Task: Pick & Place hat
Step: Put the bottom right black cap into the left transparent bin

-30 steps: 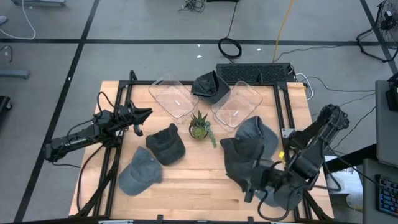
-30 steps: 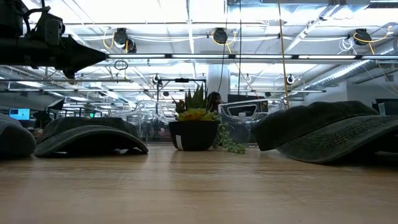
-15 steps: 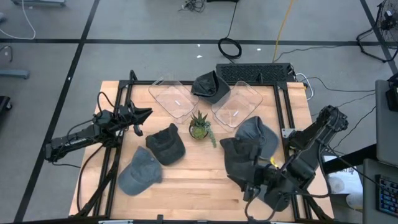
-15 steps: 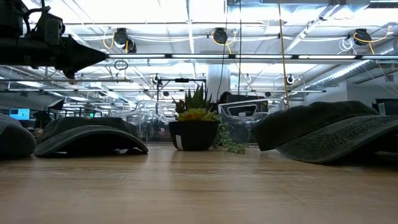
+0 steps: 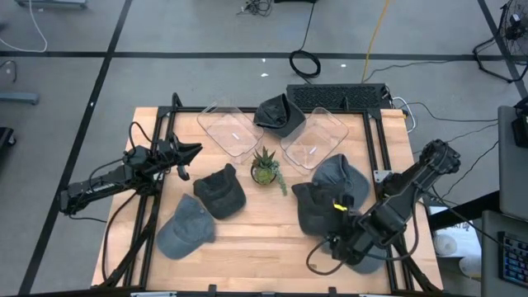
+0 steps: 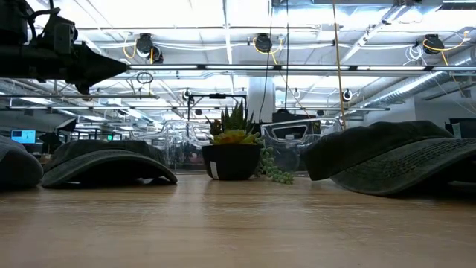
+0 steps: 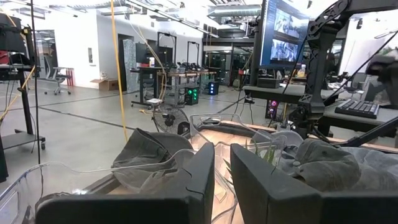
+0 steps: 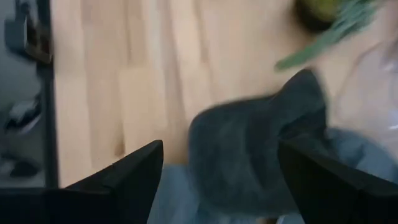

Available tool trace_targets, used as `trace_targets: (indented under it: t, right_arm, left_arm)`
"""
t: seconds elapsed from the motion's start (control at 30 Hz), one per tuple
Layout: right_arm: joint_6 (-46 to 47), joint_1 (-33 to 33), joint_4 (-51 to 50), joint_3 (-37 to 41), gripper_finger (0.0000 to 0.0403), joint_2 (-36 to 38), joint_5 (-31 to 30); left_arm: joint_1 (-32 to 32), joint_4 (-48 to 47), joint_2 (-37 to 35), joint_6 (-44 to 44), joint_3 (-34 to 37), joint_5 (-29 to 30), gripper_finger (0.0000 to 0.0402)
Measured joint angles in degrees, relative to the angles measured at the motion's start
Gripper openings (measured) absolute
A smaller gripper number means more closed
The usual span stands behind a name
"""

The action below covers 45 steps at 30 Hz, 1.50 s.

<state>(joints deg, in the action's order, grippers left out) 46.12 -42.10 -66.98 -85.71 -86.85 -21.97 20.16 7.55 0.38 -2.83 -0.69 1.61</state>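
Note:
Several caps lie on the wooden table [image 5: 264,247]. A dark hat [image 5: 315,206] lies brim-down at the right, against a grey-blue hat [image 5: 340,173]. My right gripper [image 5: 337,235] hangs above the dark hat [image 8: 249,149], slanting down, open, with nothing between its fingers. Another dark hat [image 5: 220,190] and a grey-blue hat [image 5: 186,227] lie at the left. A third dark hat [image 5: 279,115] rests between two clear bins. My left gripper [image 5: 194,150] waits above the table's left side, fingers nearly together [image 7: 222,180] on nothing.
A small potted succulent [image 5: 265,167] stands mid-table, with trailing stems toward the right-hand hats. Two clear plastic bins [image 5: 231,128] [image 5: 315,138] sit at the far side. Bare wood lies along the near edge between the hat groups. Black frame rails run along both sides.
My right gripper has tipped its fingers from nearly level to slanting down and has sunk a good way over the right-hand dark hat, staying open. The hats have not moved.

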Motion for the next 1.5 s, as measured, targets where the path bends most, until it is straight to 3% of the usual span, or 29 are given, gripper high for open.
trace_targets:
  t: [0.23, 0.43, 1.2, 1.5]
  right_arm:
    - [-6.43, 3.19, 0.06, 0.24, 0.0306, 0.0, 11.1]
    - [-10.26, 4.63, 0.06, 0.22, 0.0306, -1.82, 13.05]
    - [-10.96, 0.8, 5.37, -1.07, 0.0306, -19.51, 5.09]
    - [-10.83, -1.91, 5.41, -2.19, 0.0288, -24.24, -2.68]
  left_arm:
    - [-0.02, -0.02, 0.0, -0.01, -0.01, -0.01, 0.0063]
    - [-0.02, -0.02, 0.0, 0.0, -0.02, 0.0, 0.0063]
    - [-0.02, 0.0, 0.0, 0.0, -0.02, -0.02, 0.0063]
    - [0.0, 0.0, 0.0, 0.0, 0.0, -0.02, 0.0063]
